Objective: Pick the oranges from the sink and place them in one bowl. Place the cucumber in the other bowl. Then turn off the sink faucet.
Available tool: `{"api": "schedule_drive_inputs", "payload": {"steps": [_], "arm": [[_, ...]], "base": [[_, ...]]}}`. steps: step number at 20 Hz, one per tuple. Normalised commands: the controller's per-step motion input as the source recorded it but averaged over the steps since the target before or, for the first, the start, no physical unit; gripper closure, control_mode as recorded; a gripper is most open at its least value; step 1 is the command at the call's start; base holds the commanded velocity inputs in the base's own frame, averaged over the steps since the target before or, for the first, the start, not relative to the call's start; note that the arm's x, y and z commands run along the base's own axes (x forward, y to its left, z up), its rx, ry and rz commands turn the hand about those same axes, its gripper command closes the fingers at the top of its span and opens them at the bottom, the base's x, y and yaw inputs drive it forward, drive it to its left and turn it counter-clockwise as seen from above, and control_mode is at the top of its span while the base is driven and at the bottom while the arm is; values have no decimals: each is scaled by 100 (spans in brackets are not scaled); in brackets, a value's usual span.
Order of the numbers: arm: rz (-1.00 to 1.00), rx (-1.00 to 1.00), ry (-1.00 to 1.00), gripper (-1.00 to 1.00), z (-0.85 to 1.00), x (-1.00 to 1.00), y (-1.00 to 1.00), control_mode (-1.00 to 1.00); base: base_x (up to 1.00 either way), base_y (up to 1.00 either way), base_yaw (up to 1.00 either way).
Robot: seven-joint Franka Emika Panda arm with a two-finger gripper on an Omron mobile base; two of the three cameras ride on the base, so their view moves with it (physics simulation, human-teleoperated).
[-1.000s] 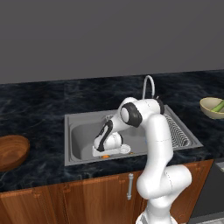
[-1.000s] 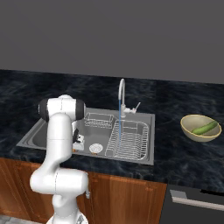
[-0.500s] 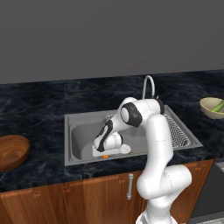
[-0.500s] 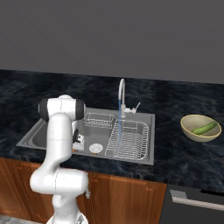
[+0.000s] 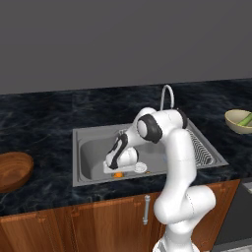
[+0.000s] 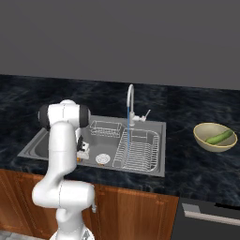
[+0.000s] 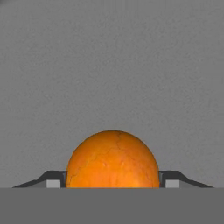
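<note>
One orange [image 7: 112, 159] sat between the gripper's [image 5: 118, 173] two dark fingertips [image 7: 52, 180] low in the sink [image 5: 93, 153], each tip pressed against a side of the fruit, so the hand was closed on it. Little had shifted over the preceding second: the arm stayed folded down into the basin but the gripper had risen slightly from its low place by the drain [image 6: 101, 159].

From the left base camera, just a sliver of that orange [image 5: 118, 174] showed beneath the white hand, the rest covered by the wrist. Whether the fruit rested on the steel or hung just above it could not be told. From the right base camera the robot's upper arm hid most of the hand.

Across the right base view, the sink faucet [image 6: 130, 101] ran a thin blue stream onto the ribbed drainer, and the cucumber [image 6: 220, 138] lay in the olive-yellow bowl [image 6: 206, 141] on the dark counter, well apart from the sink. Far to the other side, the left base view took in the brown wooden bowl [image 5: 13, 170], cut off at the frame's edge.
</note>
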Motion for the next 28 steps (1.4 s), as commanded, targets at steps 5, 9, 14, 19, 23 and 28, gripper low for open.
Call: {"api": "schedule_drive_inputs", "payload": {"steps": [5,9,14,19,23,28], "arm": [[-7,0,0,100,62,0,0,-100],[-6,0,0,100,77,1,0,-100],[-5,0,0,100,72,0,0,-100],[-3,0,0,100,75,-4,0,-100],[-1,0,-3,100,79,-7,1,-100],[0,0,-10,100,77,-3,18,-100]], "base": [[0,0,0],[0,0,0],[0,0,0],[0,0,0],[0,0,0],[0,0,0]]}}
